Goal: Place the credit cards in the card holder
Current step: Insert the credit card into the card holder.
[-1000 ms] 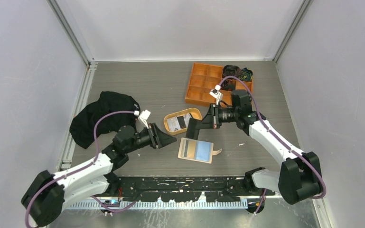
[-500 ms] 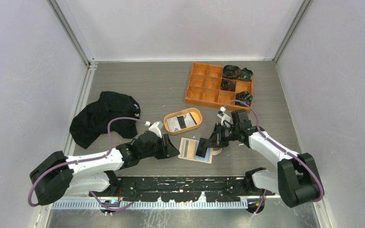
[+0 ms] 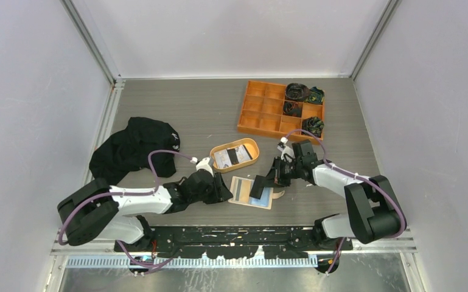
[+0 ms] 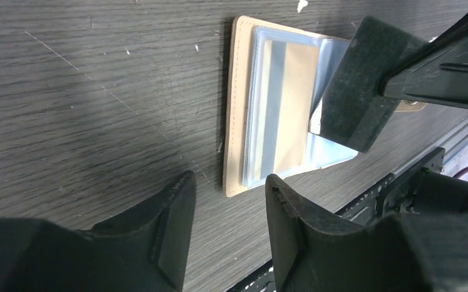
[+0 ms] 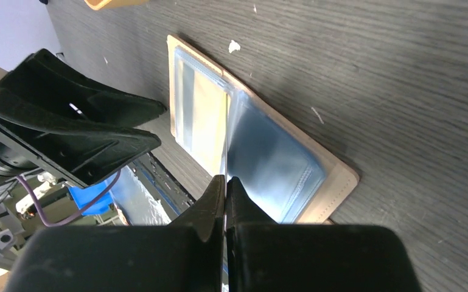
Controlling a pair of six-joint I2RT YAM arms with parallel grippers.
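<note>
1. The card holder (image 3: 241,191) lies open and flat on the worktop (image 3: 176,115), near the front edge and between the two arms. Its clear sleeves face up over the tan lining.
2. The right pincer (image 5: 226,180) is pinched tight on a thin sheet (image 5: 226,134) that stands on edge over the holder's fold. Seen edge-on, it may be a card or one clear sleeve leaf; I cannot tell which.
3. The left pincer (image 4: 228,182) is about half wide with nothing in it. It sits low over the worktop, just beside the holder's stitched outer edge.
4. Two of the credit cards (image 3: 222,159), one light and one dark, lie in the oval tray (image 3: 256,148) just behind the holder.
5. The step in hand looks like work at a sleeve mouth. To do it well, the left pincer should press down on the holder's near flap so that it cannot slide or lift.
6. The right pincer should hold the sheet low, in line with the sleeve opening, and move slowly. A steep angle would likely buckle the plastic or drag the whole holder.
7. It should let go only once the sheet sits where it should, since the sleeves look slippery.
</note>
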